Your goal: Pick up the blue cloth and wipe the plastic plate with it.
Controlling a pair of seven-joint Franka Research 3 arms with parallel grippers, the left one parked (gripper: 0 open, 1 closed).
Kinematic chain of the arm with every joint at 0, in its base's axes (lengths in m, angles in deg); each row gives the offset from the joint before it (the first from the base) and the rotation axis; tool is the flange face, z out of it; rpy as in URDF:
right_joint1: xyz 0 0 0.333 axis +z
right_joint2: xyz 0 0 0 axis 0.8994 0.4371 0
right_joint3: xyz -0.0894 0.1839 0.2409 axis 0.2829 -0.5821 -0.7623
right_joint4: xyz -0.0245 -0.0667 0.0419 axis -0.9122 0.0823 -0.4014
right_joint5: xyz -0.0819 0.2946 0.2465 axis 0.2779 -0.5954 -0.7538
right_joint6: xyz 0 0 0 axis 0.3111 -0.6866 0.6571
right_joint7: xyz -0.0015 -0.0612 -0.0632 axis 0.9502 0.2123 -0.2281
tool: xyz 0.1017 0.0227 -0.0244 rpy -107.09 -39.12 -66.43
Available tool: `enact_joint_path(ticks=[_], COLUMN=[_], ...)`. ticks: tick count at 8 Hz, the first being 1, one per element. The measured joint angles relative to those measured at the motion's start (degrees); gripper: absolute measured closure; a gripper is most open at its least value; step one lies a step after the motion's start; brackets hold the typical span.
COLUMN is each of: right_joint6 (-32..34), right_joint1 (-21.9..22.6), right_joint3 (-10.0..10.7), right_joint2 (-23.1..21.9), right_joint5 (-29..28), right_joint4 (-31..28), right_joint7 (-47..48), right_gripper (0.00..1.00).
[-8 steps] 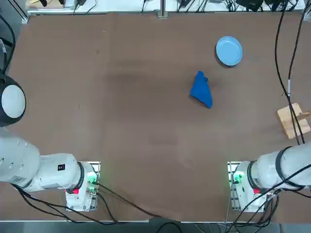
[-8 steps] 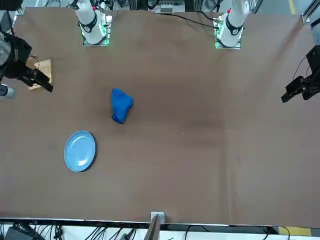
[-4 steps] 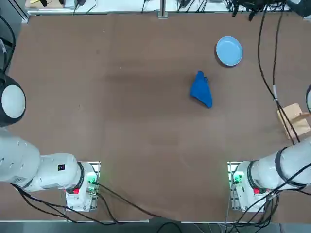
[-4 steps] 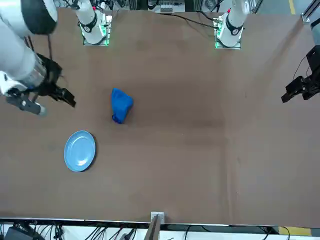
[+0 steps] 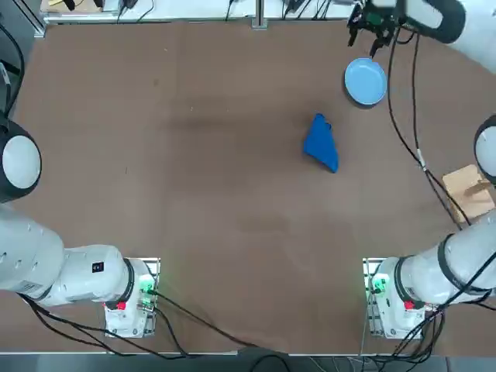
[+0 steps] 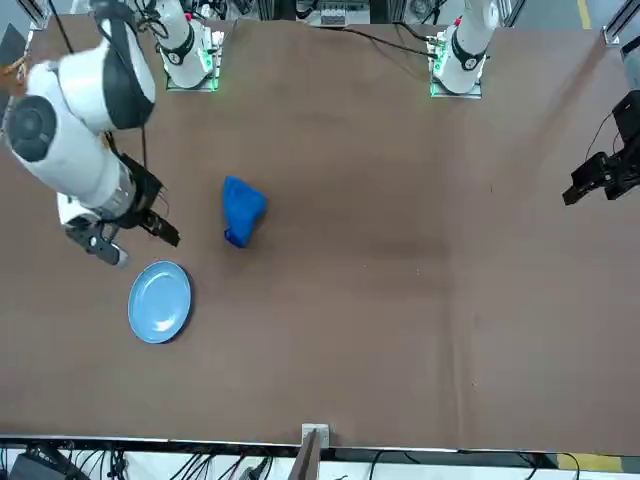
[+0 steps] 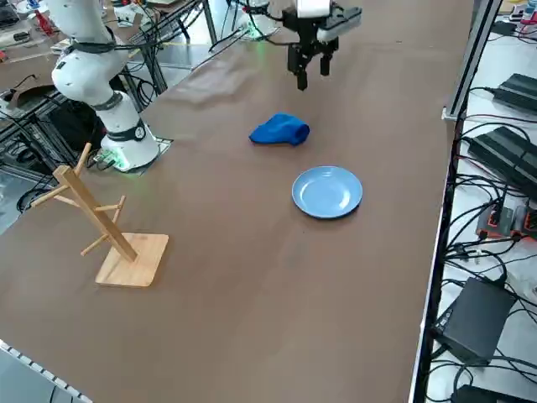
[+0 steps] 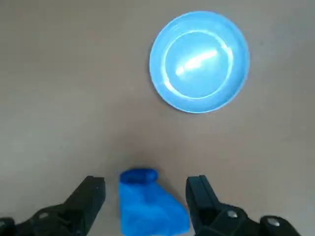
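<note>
So right gripper (image 8: pixel 145 196) is up in the air with its fingers spread apart and nothing between them. Wrist view has both black fingers (image 8: pixel 88 196) straddling the near end of the blue cloth (image 8: pixel 147 206) far below, no contact with it

Side view puts the gripper (image 7: pixel 310 71) high above the table, pointing down, past the cloth (image 7: pixel 281 130) on the side away from that camera. Front view shows it (image 6: pixel 135 235) over the brown tabletop (image 6: pixel 400 300) between cloth (image 6: pixel 242 210) and plastic plate (image 6: pixel 160 302), nearer the plate, with the white arm (image 6: pixel 75 130) reaching out from the base at the far edge. Overhead it (image 5: pixel 373 35) sits just past the plate's (image 5: pixel 365 81) far rim, but that's height skewing it

Cloth (image 5: pixel 321 143) is a crumpled wedge lying flat on the table (image 5: pixel 194 194), roughly mid-table in the right half, bunched rather than spread. Plate is upright and empty, resting on the table toward the far right corner, apart from the cloth with bare table between them; in the wrist view it (image 8: pixel 199 61) reads as a clean light-blue disc with a glare streak inside the rim

Wooden peg stand (image 7: pixel 105 227) stands on its square base near the right edge of the table, well apart from both cloth and plate. Black cables (image 5: pixel 407 132) hang off the arm across that side
</note>
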Motion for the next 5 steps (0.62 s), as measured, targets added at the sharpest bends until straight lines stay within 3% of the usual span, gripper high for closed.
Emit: enact_joint_path(ticks=[5], right_joint6=[-12.97], right_joint1=[4.98], right_joint3=[-0.06], right_joint2=[3.73], right_joint5=[0.11], right_joint4=[-10.25], right_joint7=[2.28], right_gripper=[0.0])
